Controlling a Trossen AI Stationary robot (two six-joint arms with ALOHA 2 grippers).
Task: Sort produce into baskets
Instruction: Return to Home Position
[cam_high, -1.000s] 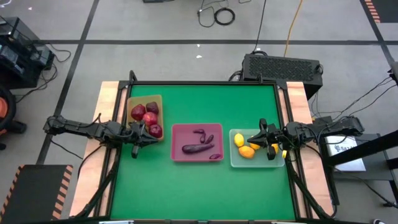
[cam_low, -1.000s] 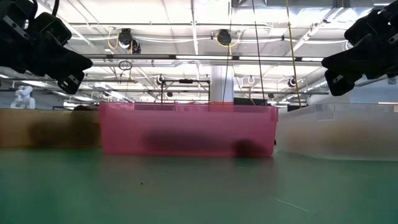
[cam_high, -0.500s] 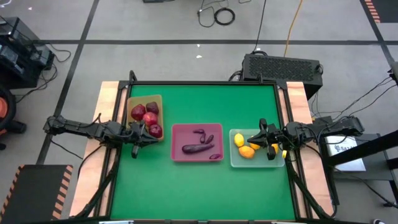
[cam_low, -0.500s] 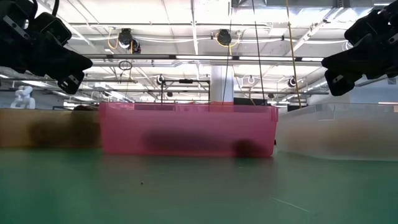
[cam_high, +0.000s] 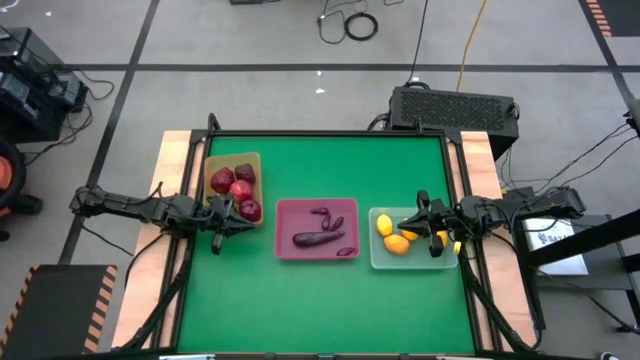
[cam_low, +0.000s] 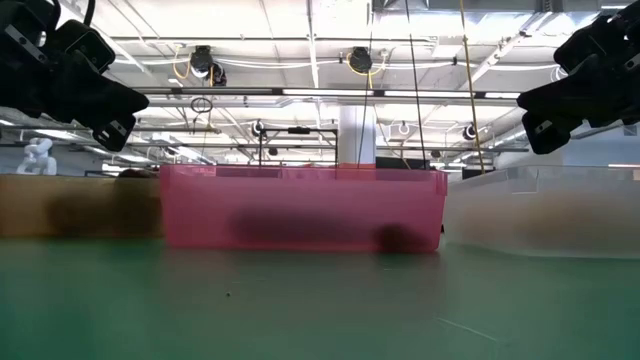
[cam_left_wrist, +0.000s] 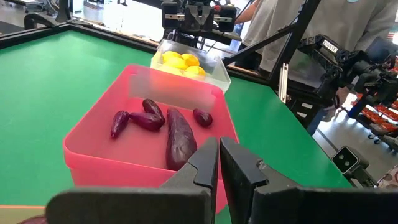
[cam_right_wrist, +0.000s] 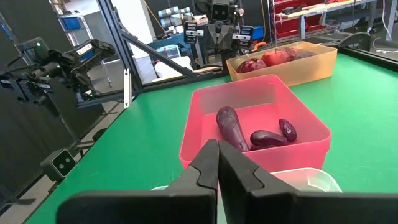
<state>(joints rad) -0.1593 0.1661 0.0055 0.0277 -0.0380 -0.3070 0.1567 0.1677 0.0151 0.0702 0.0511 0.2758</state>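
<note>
Three trays stand in a row across the table. The tan tray (cam_high: 234, 186) at the left holds several dark-red apples (cam_high: 241, 192). The pink tray (cam_high: 316, 230) in the middle holds several purple eggplants (cam_left_wrist: 179, 132). The clear tray (cam_high: 412, 240) at the right holds yellow lemons (cam_high: 396, 243). My left gripper (cam_high: 246, 213) is shut and empty above the tan tray's near right corner. My right gripper (cam_high: 405, 225) is shut and empty above the clear tray.
Bare green table lies in front of and behind the trays. Wooden strips (cam_high: 172, 170) border the table's left and right sides. A person (cam_left_wrist: 348, 25) stands beyond the table's right edge in the left wrist view.
</note>
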